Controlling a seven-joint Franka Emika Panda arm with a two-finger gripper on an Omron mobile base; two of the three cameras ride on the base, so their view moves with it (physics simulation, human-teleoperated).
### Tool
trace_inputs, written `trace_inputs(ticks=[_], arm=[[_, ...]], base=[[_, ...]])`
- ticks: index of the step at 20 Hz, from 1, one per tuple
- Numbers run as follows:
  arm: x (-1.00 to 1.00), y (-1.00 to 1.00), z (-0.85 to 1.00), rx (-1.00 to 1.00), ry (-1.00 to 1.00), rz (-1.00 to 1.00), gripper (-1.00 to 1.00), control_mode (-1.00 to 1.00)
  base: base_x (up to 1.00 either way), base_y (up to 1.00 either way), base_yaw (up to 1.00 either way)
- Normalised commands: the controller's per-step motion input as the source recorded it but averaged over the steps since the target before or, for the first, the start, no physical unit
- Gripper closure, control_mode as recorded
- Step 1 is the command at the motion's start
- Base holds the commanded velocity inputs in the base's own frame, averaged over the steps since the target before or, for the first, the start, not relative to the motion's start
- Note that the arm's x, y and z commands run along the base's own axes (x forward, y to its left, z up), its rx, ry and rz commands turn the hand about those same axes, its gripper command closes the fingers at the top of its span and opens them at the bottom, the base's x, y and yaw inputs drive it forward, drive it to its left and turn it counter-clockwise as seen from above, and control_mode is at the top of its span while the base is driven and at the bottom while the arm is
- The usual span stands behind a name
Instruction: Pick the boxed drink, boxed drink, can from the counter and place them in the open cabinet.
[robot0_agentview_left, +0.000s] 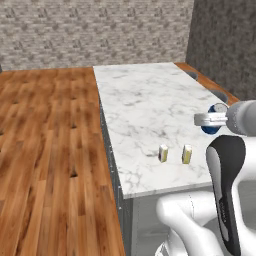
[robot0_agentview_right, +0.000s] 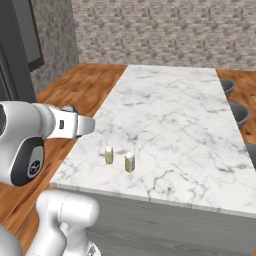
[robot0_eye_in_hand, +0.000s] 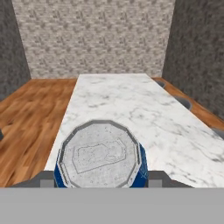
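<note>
My gripper (robot0_eye_in_hand: 100, 180) is shut on the blue can (robot0_eye_in_hand: 99, 157), whose silver top faces the hand camera; the dark fingers (robot0_eye_in_hand: 43, 179) press on both its sides. In the left base view the can (robot0_agentview_left: 214, 125) hangs above the right part of the white marble counter (robot0_agentview_left: 145, 100), behind the gripper (robot0_agentview_left: 212, 120). In the right base view the can (robot0_agentview_right: 68, 109) peeks out over the gripper (robot0_agentview_right: 75, 119) at the counter's (robot0_agentview_right: 175, 110) left edge. Two cream boxed drinks (robot0_agentview_left: 163, 153) (robot0_agentview_left: 187, 154) stand upright side by side near the front edge, also in the right base view (robot0_agentview_right: 109, 155) (robot0_agentview_right: 130, 162). The open cabinet is out of view.
Grey stools (robot0_agentview_right: 239, 112) line the counter's right side, and show in the left base view too (robot0_agentview_left: 220, 95). Wooden floor (robot0_agentview_left: 50, 150) lies to the left of the counter. A dark tall unit (robot0_agentview_right: 20, 45) stands at the left. A brick wall (robot0_eye_in_hand: 96, 39) closes the back.
</note>
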Motion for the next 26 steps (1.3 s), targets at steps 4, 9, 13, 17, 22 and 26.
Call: trace_inputs(ticks=[4, 9, 13, 17, 22, 26], arm=[[-0.09, 0.00, -0.11, 0.00, 0.00, 0.00, 1.00, -1.00], [-0.04, 0.00, -0.03, 0.00, 0.00, 0.00, 1.00, -1.00], [0.00, 0.00, 0.00, 0.00, 0.00, 0.00, 1.00, -1.00], [0.00, 0.00, 0.00, 0.00, 0.00, 0.00, 1.00, -1.00], [0.00, 0.00, 0.00, 0.00, 0.00, 0.00, 1.00, 1.00], [0.00, 0.00, 0.00, 0.00, 0.00, 0.00, 1.00, 1.00]], base=[[0.00, 0.00, 0.00], [0.00, 0.00, 0.00], [0.00, 0.00, 0.00], [0.00, 0.00, 0.00], [0.00, 0.00, 0.00], [-0.02, 0.00, 0.00]])
